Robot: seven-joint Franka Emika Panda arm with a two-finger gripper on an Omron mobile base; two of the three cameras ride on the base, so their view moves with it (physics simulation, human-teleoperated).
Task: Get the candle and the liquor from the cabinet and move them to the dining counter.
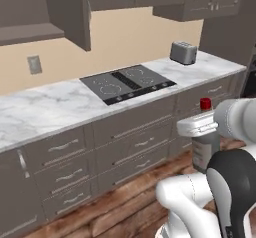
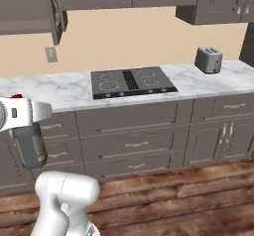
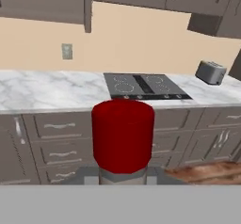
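Observation:
The liquor (image 1: 205, 151), a grey-brown bottle with a red cap, hangs upright in mid-air in front of the lower drawers. My gripper (image 1: 199, 128) is shut on its neck just below the cap. From the right base the bottle (image 2: 31, 146) hangs at the far left under the white hand (image 2: 22, 113). The hand view looks down past the red cap (image 3: 123, 136). The dark wall cabinet (image 1: 70, 12) runs along the top, with one door swung open at its left end. The candle and the dining counter are out of view.
A plain marble worktop (image 1: 45, 109) carries a black cooktop (image 1: 127, 83) and a grey toaster (image 1: 183, 52) further right. Dark drawer fronts (image 1: 135, 142) stand below it, above a wooden floor (image 2: 188, 195). A wall socket (image 1: 34, 64) sits on the beige wall.

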